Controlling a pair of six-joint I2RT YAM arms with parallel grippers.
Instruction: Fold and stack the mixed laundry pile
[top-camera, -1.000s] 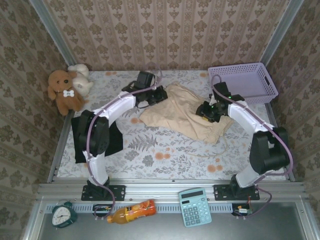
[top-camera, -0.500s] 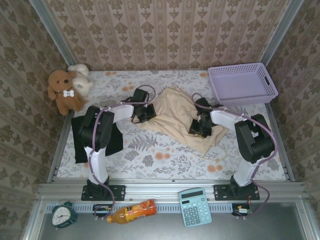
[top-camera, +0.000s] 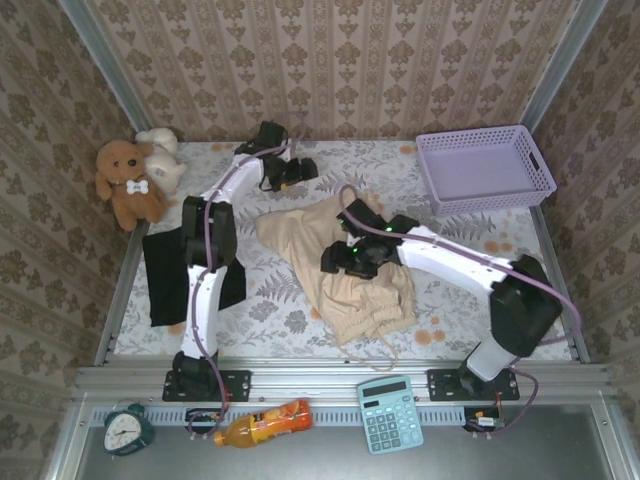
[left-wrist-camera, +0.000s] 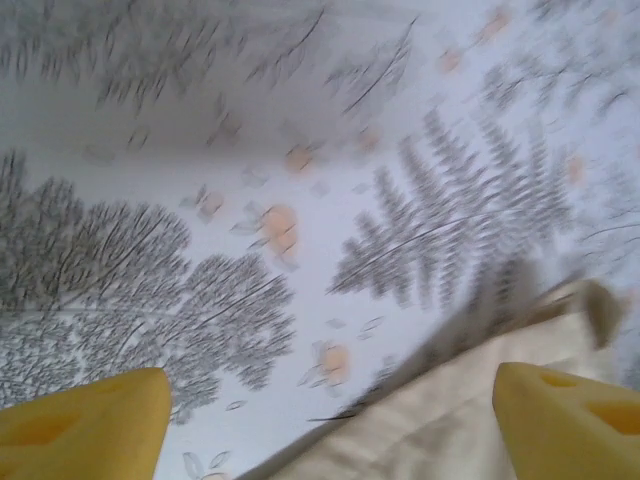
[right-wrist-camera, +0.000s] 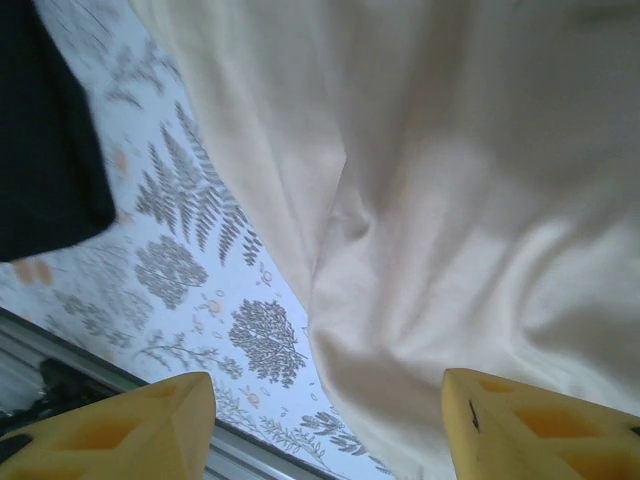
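the pale beige garment is seen just below the middle of the overhead frame, crumpled into soft rounded folds, with a thin cord looped at its lower edge. the right gripper is held over its middle, fingers spread apart and nothing pinched. the black garment is laid flat, plain and dark, at the left of the frame. in the upper middle, the left gripper is found with fingers spread wide above the floral table cover.
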